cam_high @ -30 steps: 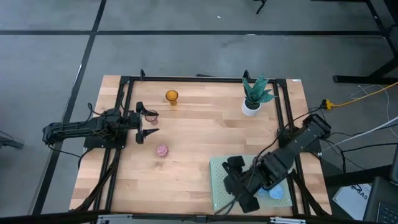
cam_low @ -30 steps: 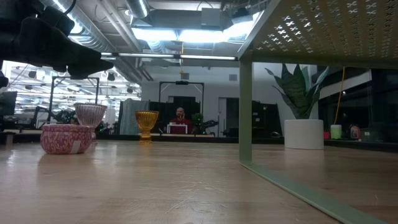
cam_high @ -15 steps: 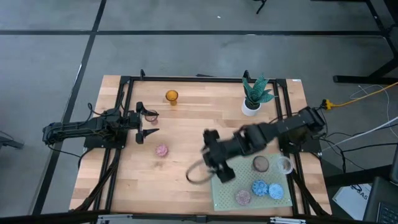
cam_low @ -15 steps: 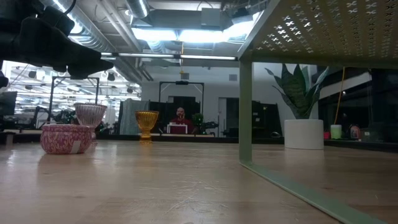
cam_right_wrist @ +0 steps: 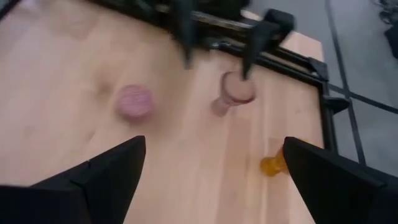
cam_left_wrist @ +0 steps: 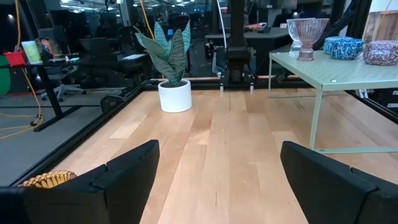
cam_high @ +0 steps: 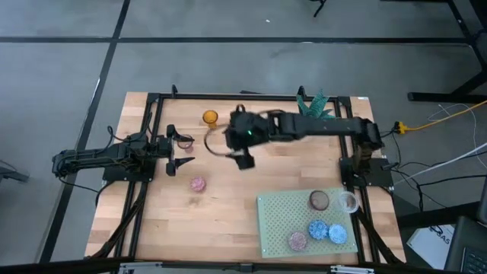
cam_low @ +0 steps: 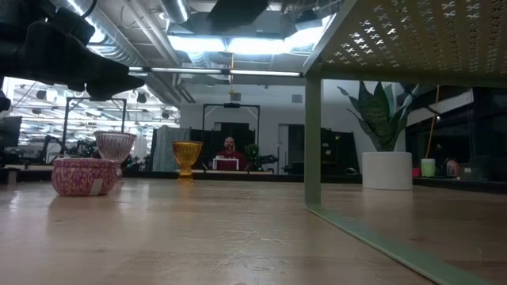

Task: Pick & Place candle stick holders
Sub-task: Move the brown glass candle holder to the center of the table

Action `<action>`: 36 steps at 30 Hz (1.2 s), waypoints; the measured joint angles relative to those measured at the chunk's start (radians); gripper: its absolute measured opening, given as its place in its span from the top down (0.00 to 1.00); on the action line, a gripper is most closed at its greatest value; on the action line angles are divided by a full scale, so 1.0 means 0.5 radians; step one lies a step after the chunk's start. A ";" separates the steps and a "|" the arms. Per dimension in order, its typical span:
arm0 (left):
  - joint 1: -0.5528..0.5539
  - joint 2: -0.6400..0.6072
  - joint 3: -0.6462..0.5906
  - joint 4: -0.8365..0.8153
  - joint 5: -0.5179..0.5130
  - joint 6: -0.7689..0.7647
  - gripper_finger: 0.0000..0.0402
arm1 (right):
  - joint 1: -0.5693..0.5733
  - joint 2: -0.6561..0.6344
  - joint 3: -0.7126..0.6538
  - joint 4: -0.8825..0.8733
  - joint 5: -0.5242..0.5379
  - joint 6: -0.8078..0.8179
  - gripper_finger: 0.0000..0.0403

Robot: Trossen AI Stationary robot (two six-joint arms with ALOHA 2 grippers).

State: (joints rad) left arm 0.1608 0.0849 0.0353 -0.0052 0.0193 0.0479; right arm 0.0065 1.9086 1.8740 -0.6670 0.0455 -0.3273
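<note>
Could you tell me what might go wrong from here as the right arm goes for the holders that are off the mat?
1. The right gripper is open, empty and blurred mid-swing beside the amber holder; overshooting could knock that stemmed cup over.
2. The clear stemmed holder stands right by the open left gripper, so reaching for it risks the arms colliding.
3. The plant sits under the stretched right arm; dropping lower could tip it.

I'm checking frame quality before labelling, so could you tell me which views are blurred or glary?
High view: right gripper is motion-smeared. Right wrist view: pink holder and amber holder are blurred. Low view: ceiling lights glare. Left wrist view: sharp.
</note>
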 joint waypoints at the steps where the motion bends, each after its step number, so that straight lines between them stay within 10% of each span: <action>1: 0.000 0.000 0.001 0.002 -0.001 0.000 0.17 | -0.041 0.032 0.000 0.054 -0.022 -0.004 0.05; 36: 0.000 0.000 0.000 0.002 0.000 0.000 0.17 | -0.445 0.408 -0.001 0.336 -0.047 0.222 0.05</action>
State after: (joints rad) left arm 0.1607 0.0851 0.0355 -0.0044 0.0194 0.0479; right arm -0.2161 2.1128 1.8736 -0.4987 0.0219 -0.2164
